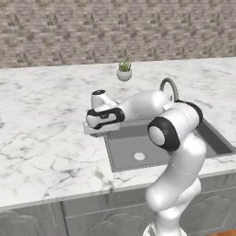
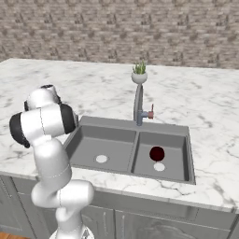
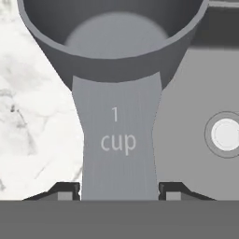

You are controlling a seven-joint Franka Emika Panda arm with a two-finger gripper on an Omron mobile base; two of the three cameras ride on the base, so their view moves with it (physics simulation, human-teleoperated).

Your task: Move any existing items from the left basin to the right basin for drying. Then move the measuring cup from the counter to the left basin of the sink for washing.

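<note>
measuring cup (image 3: 116, 70) | jaws clamped on handle, long axis running away from gripper (image 3: 119, 193) | left basin (image 3: 196, 154) beside/below, drain right

left base view: behind-left of the arm, facing forward and down over the counter (image 1: 41, 124) | right base view: behind-right, same facing, both show the sink (image 2: 133, 122) and the counter's far edge | hand view: very near, along the measuring cup (image 3: 116, 93), above the sink's left rim
</note>
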